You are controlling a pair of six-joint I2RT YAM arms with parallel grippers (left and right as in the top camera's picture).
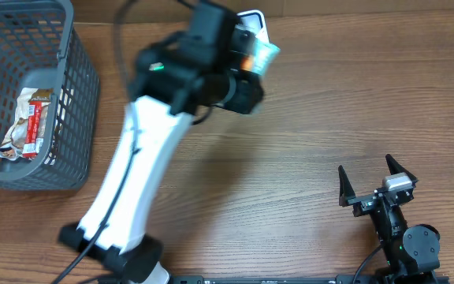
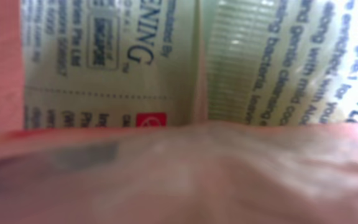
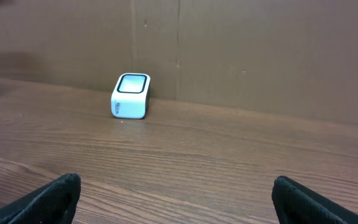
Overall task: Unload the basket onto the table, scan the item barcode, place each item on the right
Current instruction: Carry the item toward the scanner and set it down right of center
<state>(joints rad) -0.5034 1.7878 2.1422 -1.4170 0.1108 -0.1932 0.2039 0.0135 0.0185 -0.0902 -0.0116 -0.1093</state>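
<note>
The packet (image 1: 263, 54), a soft pouch with teal and orange print, is held high above the table in the left gripper (image 1: 251, 60), whose jaws are part-closed on it. In the left wrist view the packet (image 2: 166, 62) fills the frame with small print, and no barcode can be made out there. Just beyond it, the white scanner (image 1: 252, 17) shows partly under the arm, and its glass window faces up. The step in hand appears to be carrying the packet past the scanner to the open table. The next move probably calls for lowering the packet to the open table and letting it go. The right gripper (image 1: 375, 181) rests wide open and empty, well apart. A grey basket (image 1: 77, 95) on the left holds another snack pack (image 1: 28, 122).
</note>
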